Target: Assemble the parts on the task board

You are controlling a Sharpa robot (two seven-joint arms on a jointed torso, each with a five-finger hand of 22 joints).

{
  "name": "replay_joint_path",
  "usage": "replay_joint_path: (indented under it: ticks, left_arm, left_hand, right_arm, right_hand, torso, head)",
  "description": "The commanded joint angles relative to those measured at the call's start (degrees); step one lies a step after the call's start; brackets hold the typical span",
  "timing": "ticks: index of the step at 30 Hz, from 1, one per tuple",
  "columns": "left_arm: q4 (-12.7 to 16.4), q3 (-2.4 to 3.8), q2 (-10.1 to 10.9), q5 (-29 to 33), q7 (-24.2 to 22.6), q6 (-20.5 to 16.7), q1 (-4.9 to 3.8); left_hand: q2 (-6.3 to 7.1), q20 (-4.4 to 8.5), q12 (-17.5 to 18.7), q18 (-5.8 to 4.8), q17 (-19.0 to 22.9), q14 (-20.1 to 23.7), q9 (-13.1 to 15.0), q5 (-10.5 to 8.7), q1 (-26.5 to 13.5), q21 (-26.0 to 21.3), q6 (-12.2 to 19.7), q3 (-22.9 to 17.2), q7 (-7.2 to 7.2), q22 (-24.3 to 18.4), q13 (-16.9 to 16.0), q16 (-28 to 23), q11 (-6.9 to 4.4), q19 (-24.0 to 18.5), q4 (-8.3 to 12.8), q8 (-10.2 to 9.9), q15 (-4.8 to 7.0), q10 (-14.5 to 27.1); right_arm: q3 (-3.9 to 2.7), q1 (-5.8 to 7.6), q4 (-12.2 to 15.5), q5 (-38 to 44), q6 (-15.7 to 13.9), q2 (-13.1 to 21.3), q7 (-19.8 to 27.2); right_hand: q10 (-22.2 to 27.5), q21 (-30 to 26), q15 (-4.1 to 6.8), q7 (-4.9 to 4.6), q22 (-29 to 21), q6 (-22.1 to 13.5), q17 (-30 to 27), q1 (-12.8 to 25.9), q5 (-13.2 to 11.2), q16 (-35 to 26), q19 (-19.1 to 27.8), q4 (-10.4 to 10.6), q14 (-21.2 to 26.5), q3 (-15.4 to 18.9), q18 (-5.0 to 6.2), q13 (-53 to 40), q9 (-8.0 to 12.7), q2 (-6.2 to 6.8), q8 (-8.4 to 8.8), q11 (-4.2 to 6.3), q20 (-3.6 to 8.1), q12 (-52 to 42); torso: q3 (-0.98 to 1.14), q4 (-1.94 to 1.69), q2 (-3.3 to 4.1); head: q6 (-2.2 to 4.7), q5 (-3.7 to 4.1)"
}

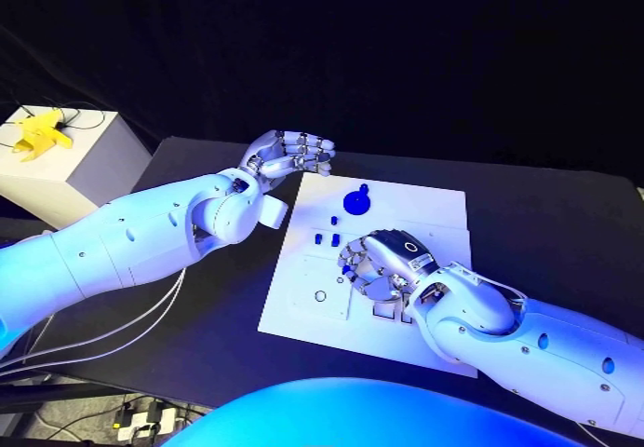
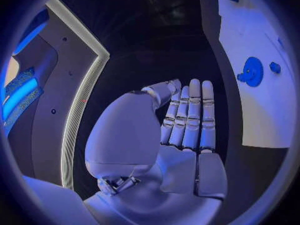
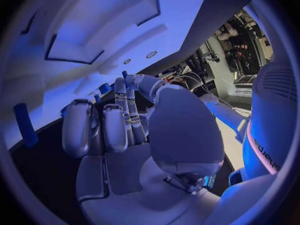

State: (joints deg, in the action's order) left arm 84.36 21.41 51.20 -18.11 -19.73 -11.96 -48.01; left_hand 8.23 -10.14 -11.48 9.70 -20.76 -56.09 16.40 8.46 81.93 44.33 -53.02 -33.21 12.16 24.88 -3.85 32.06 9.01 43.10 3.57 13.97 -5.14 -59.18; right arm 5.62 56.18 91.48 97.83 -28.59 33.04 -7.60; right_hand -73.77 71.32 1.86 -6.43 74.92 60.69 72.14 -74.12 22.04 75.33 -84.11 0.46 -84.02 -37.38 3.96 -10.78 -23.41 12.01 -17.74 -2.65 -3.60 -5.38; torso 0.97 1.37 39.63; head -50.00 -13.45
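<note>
White rectangular task board [image 1: 403,209], centre of frame, carrying blue round geared part [image 1: 355,200] near its upper edge. Right hand [image 1: 382,264] mid-board, grip indiscernible. Left hand [image 1: 288,152] upper left, fingers curled, empty.

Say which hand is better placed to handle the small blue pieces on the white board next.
Probably the right hand: it hovers over the board beside the small blue pieces. The left hand is curled, off the board's far corner.

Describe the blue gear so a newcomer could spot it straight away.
Start at the white task board in the middle of the black table. Near the board's far edge, just beyond the left hand, lies the blue gear. It is round and toothed, far bigger than the small blue pegs nearer the right hand.
</note>
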Motion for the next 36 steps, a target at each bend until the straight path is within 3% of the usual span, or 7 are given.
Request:
replay_joint_path:
  ticks: [1,31,36]
  left_arm:
    - [0.1,0.04,-0.2,-0.2,-0.1,1.0,0.0]
    - [0.0,0.04,-0.1,0.6,0.1,1.7,-0.01]
    - [0.1,0.04,-0.1,0.7,0.1,1.7,-0.01]
  left_hand:
    - [0.01,-0.08,-0.2,0.17,-0.1,0.1,0.0,0.02,-0.4,0.2,0.3,0.1,0.18,0.1,0.0,0.2,-0.04,-0.3,0.4,-0.2,-0.1,0.4]
    - [-0.03,-0.19,-0.2,0.15,-0.1,0.2,0.0,0.01,-0.6,0.3,0.2,0.1,0.18,0.1,0.0,0.2,0.0,-0.4,0.3,-0.1,-0.18,0.5]
    - [-0.05,-0.21,-0.3,0.16,-0.1,0.3,0.0,0.01,-0.7,0.2,0.1,0.1,0.17,0.1,0.0,0.2,0.0,-0.4,0.3,-0.1,-0.19,0.6]
  right_arm:
    - [0.05,-0.14,0.0,1.2,0.3,-0.2,0.0]
    - [0.55,-0.6,-0.2,1.4,3.2,-0.6,-0.9]
    - [0.63,-0.63,-0.6,1.9,3.4,-0.8,-1.3]
  right_hand:
    - [-0.2,0.3,0.24,-0.19,5.3,0.2,0.0,-0.2,-0.4,0.2,-2.1,-0.4,-2.7,0.1,-0.53,-0.1,-0.1,-0.11,-0.28,0.02,0.28,0.2]
    - [-0.3,0.5,0.22,-0.19,5.5,0.2,0.0,-0.1,-0.7,0.3,-2.2,-0.5,-2.7,0.2,-0.56,-0.1,-0.2,-0.15,-0.28,0.02,0.25,0.3]
    - [-0.3,0.5,0.22,-0.19,5.5,0.2,0.0,0.0,-0.8,0.3,-2.2,-0.5,-2.7,0.2,-0.56,-0.1,-0.2,-0.15,-0.28,0.01,0.25,0.3]
  torso:
    - [0.01,0.05,0.01]
    - [0.01,0.08,0.0]
    - [0.01,0.03,-0.02]
  head:
    - [0.0,-0.36]
    - [0.0,-0.96]
    - [0.0,-0.75]
